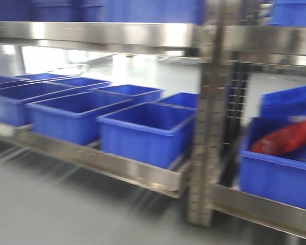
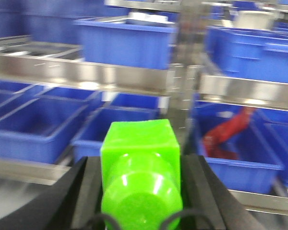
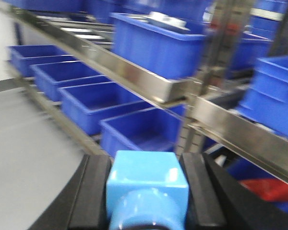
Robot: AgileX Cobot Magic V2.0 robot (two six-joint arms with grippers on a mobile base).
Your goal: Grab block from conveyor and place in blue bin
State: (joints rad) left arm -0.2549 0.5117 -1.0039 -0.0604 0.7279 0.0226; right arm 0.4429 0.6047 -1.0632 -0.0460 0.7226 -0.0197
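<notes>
My left gripper is shut on the bright green block, held up in front of the shelving. My right gripper is shut on a light blue block. Several blue bins stand in a row on the lower steel shelf, the nearest one in the front view; they also show in the left wrist view and the right wrist view. Neither gripper shows in the front view. The conveyor is out of view.
A steel rack with an upright post and an upper shelf rail holds the bins. A bin at the right holds a red object. More blue bins sit on the upper shelf. Grey floor lies in front.
</notes>
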